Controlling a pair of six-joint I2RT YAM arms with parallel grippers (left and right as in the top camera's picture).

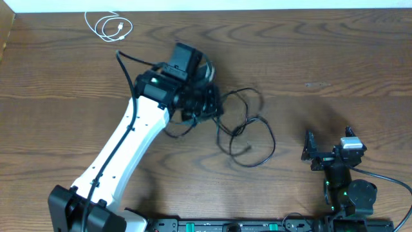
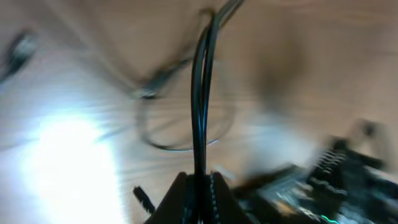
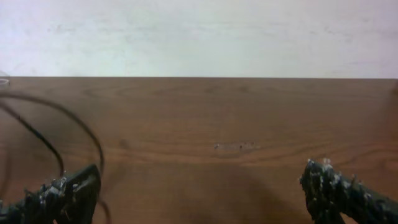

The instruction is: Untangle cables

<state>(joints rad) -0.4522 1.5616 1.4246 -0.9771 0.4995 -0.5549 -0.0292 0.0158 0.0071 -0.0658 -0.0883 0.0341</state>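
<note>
2 arms over a wooden table (image 1: 360, 58): 1 white cable (image 1: 108, 27), 1 tangle of thin black cables (image 2: 200, 112).
The white cable lies coiled at the far left edge, well apart. The black cables loop mid-table. The left gripper (image 2: 199, 182) pinches 2 strands; the right gripper (image 3: 199, 180) is spread wide, empty.

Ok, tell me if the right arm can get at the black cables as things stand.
Probably yes: the right gripper is open, bare table lies between it and the black cables, and the left gripper pinches them on the far side.
</note>
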